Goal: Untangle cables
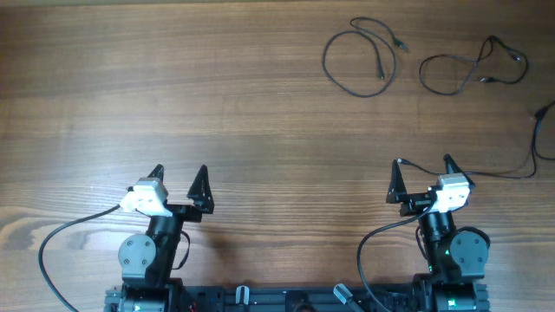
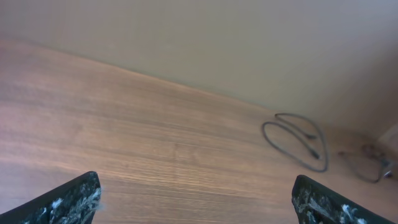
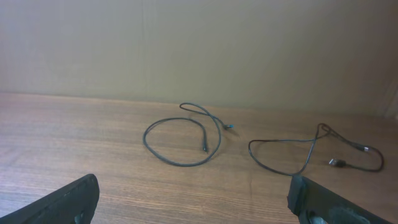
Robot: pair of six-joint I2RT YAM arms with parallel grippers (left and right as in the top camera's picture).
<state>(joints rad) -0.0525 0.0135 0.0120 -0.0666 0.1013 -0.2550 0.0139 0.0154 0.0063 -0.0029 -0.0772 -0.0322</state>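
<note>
Two thin black cables lie apart at the table's far right. One is an open loop (image 1: 326, 61) with small plug ends; the other (image 1: 422, 71) lies to its right with a twist in the middle. My left gripper (image 1: 179, 173) is open near the front left, far from both. My right gripper (image 1: 423, 165) is open at the front right, well short of the cables. The right wrist view shows the loop (image 3: 180, 164) and the twisted cable (image 3: 273, 171) beyond the open gripper (image 3: 194, 186). In the left wrist view the open gripper (image 2: 194, 186) holds nothing, and the loop (image 2: 264, 130) lies far right.
Another black cord (image 1: 539, 139) runs along the right edge and back toward the right gripper; I cannot tell what it belongs to. Thicker arm cables (image 1: 52, 243) loop beside both bases. A plain wall stands behind the wooden table (image 1: 173, 87).
</note>
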